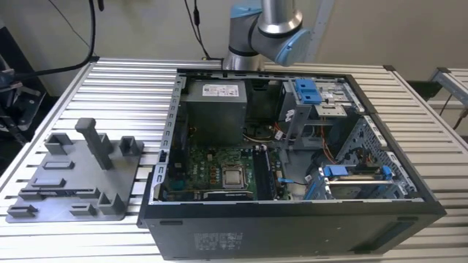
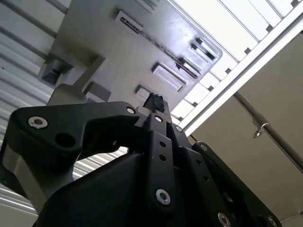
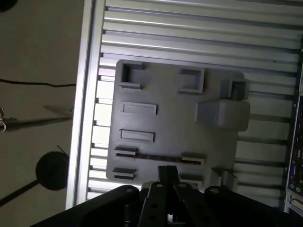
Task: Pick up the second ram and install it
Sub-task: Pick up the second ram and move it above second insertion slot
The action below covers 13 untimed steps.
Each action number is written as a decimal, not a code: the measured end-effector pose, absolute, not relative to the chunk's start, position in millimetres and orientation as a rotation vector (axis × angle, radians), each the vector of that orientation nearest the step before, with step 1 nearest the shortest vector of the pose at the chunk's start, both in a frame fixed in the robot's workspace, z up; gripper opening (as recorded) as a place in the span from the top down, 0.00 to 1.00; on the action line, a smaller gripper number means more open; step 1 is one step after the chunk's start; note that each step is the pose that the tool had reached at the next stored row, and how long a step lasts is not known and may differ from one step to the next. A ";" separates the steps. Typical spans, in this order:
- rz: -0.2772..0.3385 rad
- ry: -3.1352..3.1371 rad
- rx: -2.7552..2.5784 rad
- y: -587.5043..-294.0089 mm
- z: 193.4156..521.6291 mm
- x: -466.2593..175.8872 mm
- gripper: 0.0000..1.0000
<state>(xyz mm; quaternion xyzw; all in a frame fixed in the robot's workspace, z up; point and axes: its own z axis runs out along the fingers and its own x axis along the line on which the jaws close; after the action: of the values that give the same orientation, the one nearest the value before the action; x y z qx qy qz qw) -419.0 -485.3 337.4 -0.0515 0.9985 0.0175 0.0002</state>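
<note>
Pale parallel stripes run across the ribbed silver aluminium table [image 1: 117,93], which carries a plain mid-grey plastic fixture tray [image 1: 73,187] and a black metal computer case [image 1: 292,233]. Within the case show a green motherboard [image 1: 212,170], a dull grey power-supply box [image 1: 216,112] and bright-blue plastic latches [image 1: 308,90] (the strongest colour there). The matte black gripper [image 3: 166,171] is dotted with silver screw heads.

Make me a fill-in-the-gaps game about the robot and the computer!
1. The tray beside the computer case is coloured ___.
2. In the exterior view, the tray lies on that view's ___ of the case.
3. The plastic latches inside the case are coloured ___.
4. In the first wrist view, the gripper hangs over the ___.

Missing words: grey; left; blue; tray.
</note>
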 end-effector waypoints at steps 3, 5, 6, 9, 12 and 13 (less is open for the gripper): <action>0.055 3.132 -0.230 -485.3 337.4 -419.3 0.89; 0.055 3.129 -0.274 -485.3 337.4 -419.5 0.89; 0.055 3.127 -0.294 -485.3 337.4 -419.6 0.89; 0.055 3.120 -0.356 -485.3 337.3 -419.7 0.89; 0.055 3.114 -0.404 -485.3 337.1 -420.0 0.89; 0.055 3.113 -0.417 -485.3 337.1 -420.1 0.89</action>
<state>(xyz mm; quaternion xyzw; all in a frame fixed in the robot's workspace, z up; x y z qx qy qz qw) -420.1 -485.3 337.1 -0.1329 0.9910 0.0174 0.0003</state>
